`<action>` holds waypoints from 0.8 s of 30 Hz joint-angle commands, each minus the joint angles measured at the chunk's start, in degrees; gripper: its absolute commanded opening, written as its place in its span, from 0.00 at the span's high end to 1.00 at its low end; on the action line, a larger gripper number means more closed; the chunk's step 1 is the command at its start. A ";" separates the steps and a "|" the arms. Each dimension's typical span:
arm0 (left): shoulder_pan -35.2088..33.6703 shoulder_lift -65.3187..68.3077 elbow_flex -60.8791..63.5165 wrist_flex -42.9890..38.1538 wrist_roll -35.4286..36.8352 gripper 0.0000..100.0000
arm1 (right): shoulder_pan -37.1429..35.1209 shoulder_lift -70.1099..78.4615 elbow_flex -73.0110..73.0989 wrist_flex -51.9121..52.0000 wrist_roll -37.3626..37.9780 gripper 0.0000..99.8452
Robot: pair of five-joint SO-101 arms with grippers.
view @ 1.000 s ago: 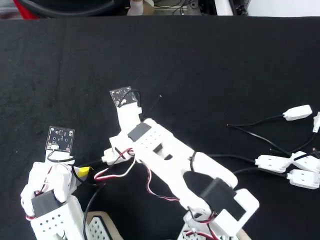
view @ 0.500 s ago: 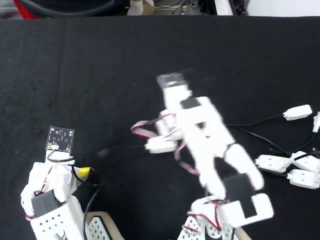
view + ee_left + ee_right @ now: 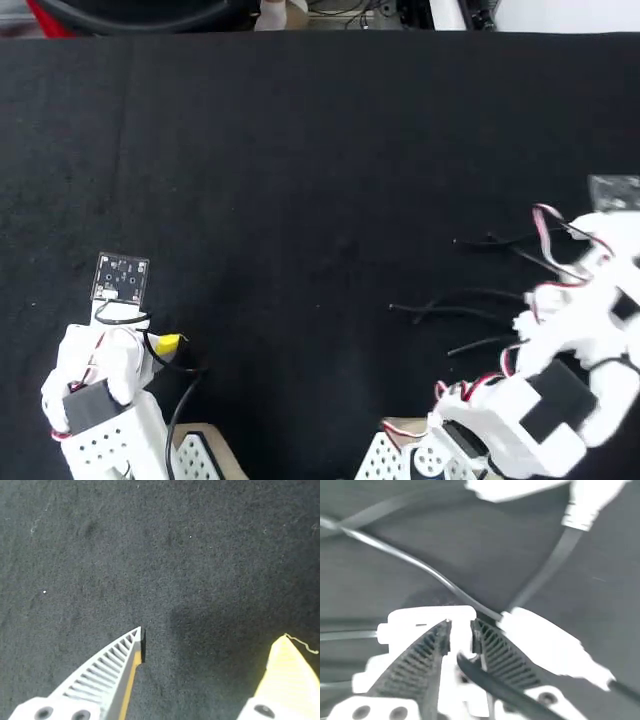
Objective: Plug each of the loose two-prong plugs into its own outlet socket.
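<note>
Black felt-like tabletop (image 3: 300,150), left hand (image 3: 212,632) spread wide, right hand (image 3: 461,622) over white plastic plugs (image 3: 540,640), grip unclear.

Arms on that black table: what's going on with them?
The right arm's tool is down over a white connector, among black cables near the right edge of the table. The left tool hangs open above a bare patch of table, holding nothing.

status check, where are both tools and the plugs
Left tool open over bare cloth. Right tool shut, above a white plug. Black cords cross around it.
</note>
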 commanded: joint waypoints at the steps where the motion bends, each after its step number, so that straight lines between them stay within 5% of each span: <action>1: -0.75 -0.62 -0.31 -0.09 -0.62 0.61 | 3.96 0.75 -0.75 -2.29 3.52 0.95; 6: -0.66 -0.62 -0.31 -0.09 -0.62 0.61 | 1.49 -2.07 0.13 3.16 -0.09 0.66; 9: 0.04 -0.62 -0.31 -0.09 -0.62 0.61 | -2.90 -8.13 -2.24 13.10 -2.81 0.59; 14: 2.33 -0.53 -0.22 0.35 -0.62 0.61 | -11.87 -23.96 -11.74 34.64 -13.10 0.66; 18: 2.33 -0.53 0.40 0.09 -0.62 0.62 | -19.52 -37.23 -17.10 49.49 -17.32 0.82; 22: 2.59 -0.53 0.48 0.00 -0.53 0.70 | -29.36 -47.34 -9.36 50.37 -17.58 0.99; 24: 2.68 -0.53 0.40 0.00 -0.44 0.77 | -33.41 -51.56 -0.48 46.24 -17.58 0.97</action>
